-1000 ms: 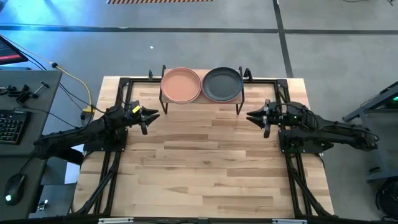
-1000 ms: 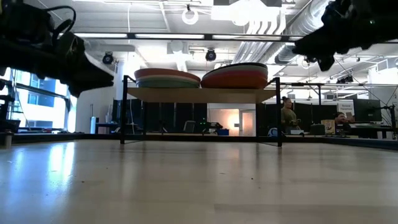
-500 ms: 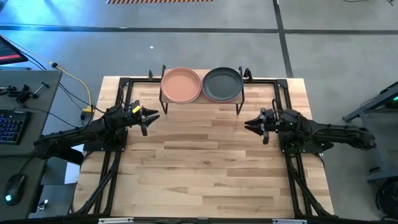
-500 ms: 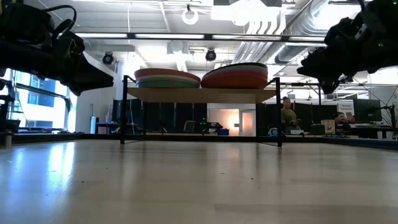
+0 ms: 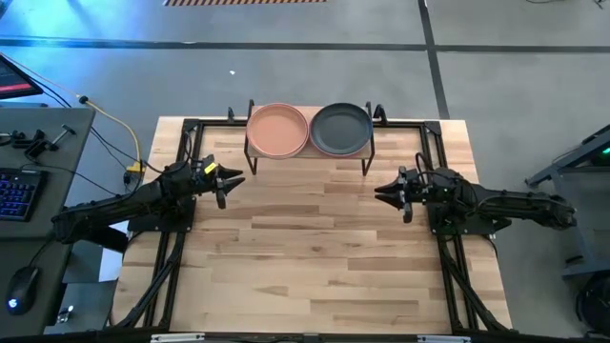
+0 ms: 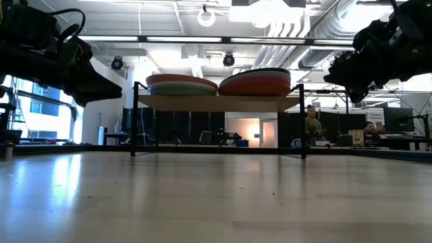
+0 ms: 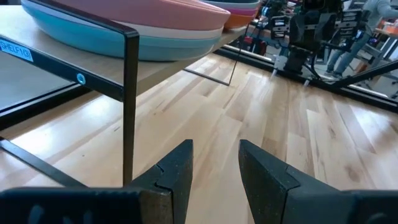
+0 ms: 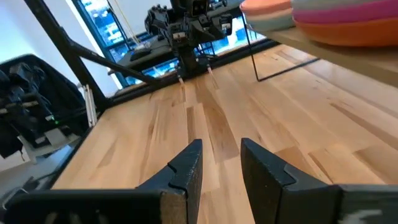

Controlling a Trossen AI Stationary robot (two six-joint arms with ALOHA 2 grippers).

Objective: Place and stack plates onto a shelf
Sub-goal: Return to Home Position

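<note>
- Two stacks of round matte plates (image 5: 277,130) sit on small light-wood, black-legged shelf (image 6: 216,102), ahead between both grippers.
- Left gripper (image 5: 229,181), right gripper (image 5: 389,195): narrowly parted, holding nothing.

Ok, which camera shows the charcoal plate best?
The high view: the charcoal plate shows its whole round face, on the shelf beside the terracotta plate. The low view gives only its dark edge atop a stack. Neither wrist view shows it.

Left top plate (image 5: 277,130) tan, perhaps terracotta; right top plate (image 5: 341,129) charcoal; shelf (image 6: 216,102) light wood, black legs.
</note>
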